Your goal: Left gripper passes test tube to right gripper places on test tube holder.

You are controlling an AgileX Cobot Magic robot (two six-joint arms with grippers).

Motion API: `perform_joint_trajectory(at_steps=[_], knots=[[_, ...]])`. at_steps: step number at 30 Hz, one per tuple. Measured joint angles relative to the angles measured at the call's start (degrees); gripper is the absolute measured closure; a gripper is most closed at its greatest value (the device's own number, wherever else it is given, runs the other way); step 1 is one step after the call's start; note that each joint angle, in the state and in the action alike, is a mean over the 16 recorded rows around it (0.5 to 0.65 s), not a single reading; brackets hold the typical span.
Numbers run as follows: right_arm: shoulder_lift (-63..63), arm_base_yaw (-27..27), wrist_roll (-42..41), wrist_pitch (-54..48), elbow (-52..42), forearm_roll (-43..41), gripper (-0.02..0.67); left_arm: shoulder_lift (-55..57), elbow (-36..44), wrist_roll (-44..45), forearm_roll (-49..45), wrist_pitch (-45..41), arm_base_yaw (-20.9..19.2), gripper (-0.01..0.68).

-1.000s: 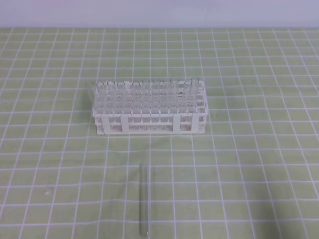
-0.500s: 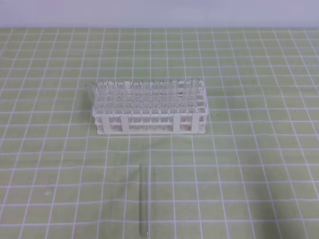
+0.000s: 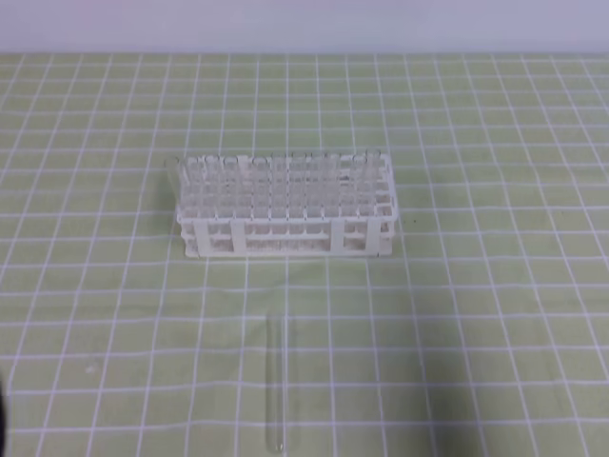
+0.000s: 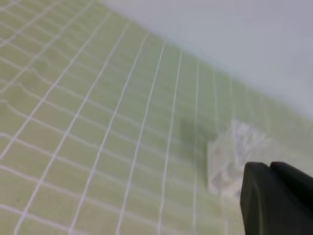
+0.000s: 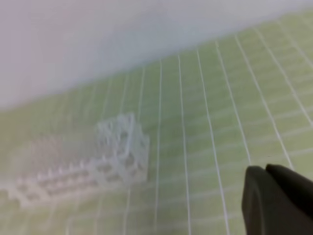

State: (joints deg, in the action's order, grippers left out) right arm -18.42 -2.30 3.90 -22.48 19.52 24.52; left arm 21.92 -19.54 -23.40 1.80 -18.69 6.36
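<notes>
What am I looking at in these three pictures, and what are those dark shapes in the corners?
One picture looks down from above on a green cloth with a white grid. On it stands a white test tube holder, a rack of small square holes. In front of it a clear glass test tube lies flat, untouched. The other two pictures come from small cameras on the robot's two arms. The dark shapes are the arms' pincers: the left gripper and the right gripper, both shut and holding nothing. Each camera sees the rack blurred, from a different side.
</notes>
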Motion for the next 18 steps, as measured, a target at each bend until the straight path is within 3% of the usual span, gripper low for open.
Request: perform_joint_trajectory(at_steps=[5, 11, 18], knots=[[-11.5, 0.0, -3.0, -8.5, 7.7, -1.6, 0.666, 12.8, -9.8, 10.3, 4.6, -9.8, 3.8, 0.675], [-22.4, 0.0, -8.5, -14.5, 12.2, 0.5, 0.666, 26.9, -17.8, 21.1, 11.7, -18.3, 11.3, 0.675], [-28.4, 0.0, -15.2, -15.4, 12.8, 5.2, 0.666, 41.3, -24.3, 21.8, 16.4, -22.1, 21.7, 0.675]])
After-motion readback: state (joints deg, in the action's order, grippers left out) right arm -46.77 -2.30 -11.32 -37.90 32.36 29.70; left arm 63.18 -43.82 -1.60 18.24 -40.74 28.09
